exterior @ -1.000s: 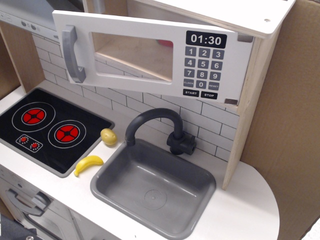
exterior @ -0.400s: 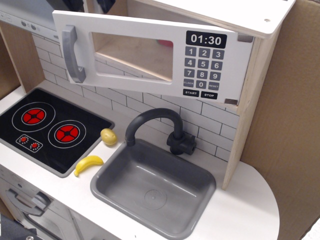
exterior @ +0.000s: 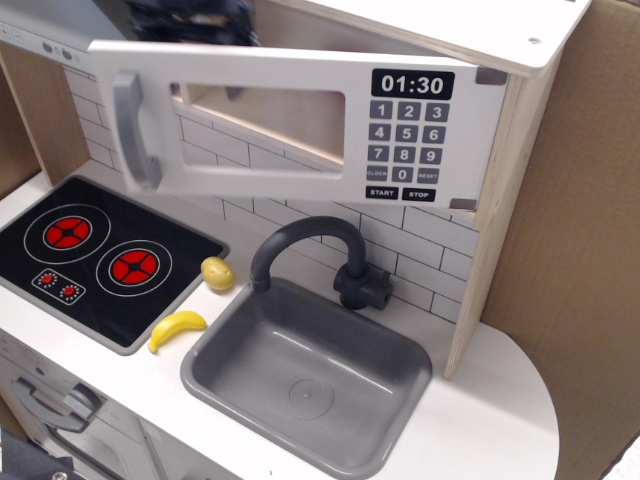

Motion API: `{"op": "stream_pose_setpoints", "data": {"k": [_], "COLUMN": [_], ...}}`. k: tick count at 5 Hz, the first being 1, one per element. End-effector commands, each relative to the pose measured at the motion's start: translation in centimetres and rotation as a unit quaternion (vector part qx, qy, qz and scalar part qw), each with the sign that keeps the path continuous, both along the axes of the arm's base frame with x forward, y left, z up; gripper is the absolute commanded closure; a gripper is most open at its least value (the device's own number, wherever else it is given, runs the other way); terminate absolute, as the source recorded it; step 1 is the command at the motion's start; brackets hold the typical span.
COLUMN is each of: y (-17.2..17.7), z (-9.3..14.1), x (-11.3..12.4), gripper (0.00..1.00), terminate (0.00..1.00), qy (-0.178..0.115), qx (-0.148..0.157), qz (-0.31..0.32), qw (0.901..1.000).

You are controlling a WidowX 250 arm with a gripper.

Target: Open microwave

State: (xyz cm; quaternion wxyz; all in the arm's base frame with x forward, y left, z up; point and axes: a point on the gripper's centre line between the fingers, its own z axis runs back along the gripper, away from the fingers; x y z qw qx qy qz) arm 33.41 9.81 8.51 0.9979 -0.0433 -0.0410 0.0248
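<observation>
Microwave (exterior: 300,125) door ajar, blurred dark hand (exterior: 190,20) just above it

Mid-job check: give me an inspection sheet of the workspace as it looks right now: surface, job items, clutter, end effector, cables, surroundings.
Surface: white counter with a black two-burner hob and a grey sink; the basin looks empty.
Job's things: microwave door is ajar, its handle side swung out from the box; keypad reads 01:30.
Clutter: banana and a small yellow round fruit lie between hob and sink.
End effector: a dark blurred shape behind the door's top edge is probably it; open or shut cannot be told.
Cables: nothing seen.
Surroundings: grey faucet, white tile backsplash, cardboard wall at right.
</observation>
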Motion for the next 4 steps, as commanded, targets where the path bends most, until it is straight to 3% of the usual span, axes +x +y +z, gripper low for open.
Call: {"op": "stream_pose_setpoints", "data": {"k": [1, 4], "y": [-3.3, -8.5], "z": [2.2, -0.9], "x": [-1.6, -1.5], "gripper": [0.00, 0.00], "terminate": [0.00, 0.00], "qy": [-0.014, -0.069], "qx": [0.010, -0.027], "qz": [-0.030, -0.015], "qw": [0.9994, 0.9971]}}
